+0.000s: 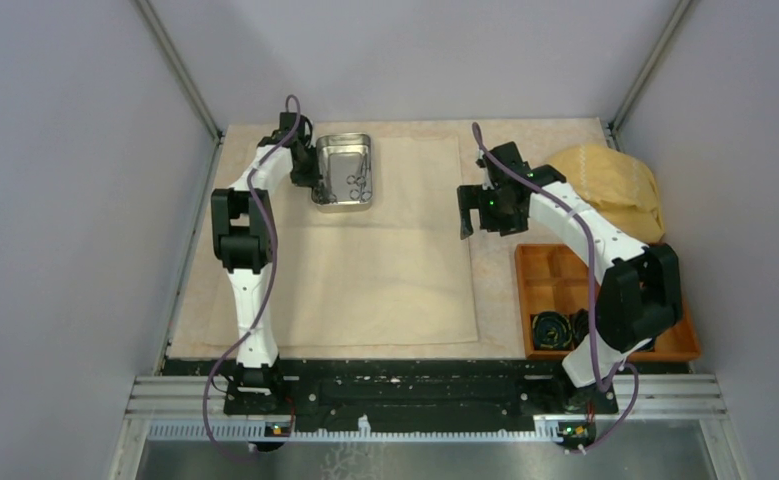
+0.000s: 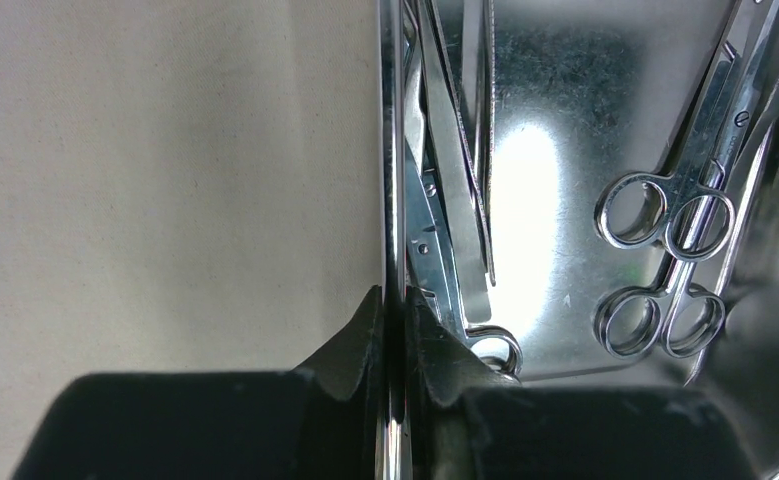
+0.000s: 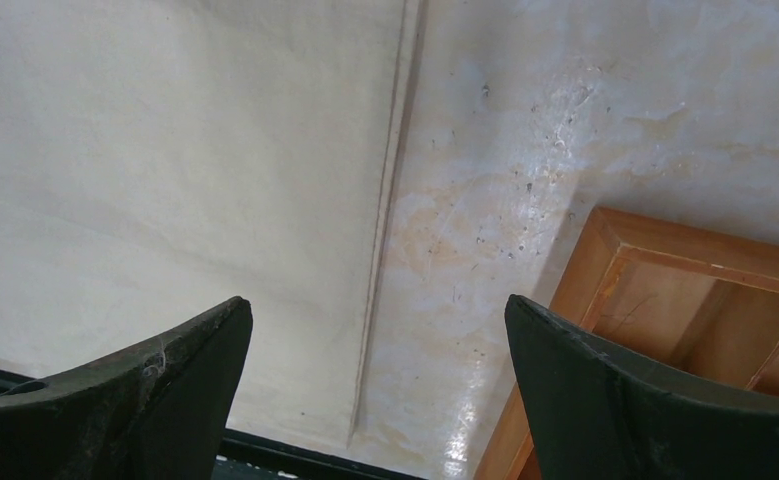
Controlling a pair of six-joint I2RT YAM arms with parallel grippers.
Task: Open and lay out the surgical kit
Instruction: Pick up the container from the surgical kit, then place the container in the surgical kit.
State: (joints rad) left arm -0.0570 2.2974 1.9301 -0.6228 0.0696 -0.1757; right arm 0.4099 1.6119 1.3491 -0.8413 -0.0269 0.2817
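top external: i see the shiny rectangular steel tray [image 1: 342, 137] at the far left of the large pale cream cloth sheet [image 1: 385, 270]. left wrist: my left fingers [image 2: 350, 345] are clenched on the tray's rim, with slim steel scissors [image 2: 710, 150] lying inside. right wrist: my right fingers [image 3: 165, 390] are released, over the cloth's edge.

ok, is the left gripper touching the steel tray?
Touching. The left wrist view shows the left gripper clamped on the steel tray at its side wall, one finger pressed against each face, no gap.
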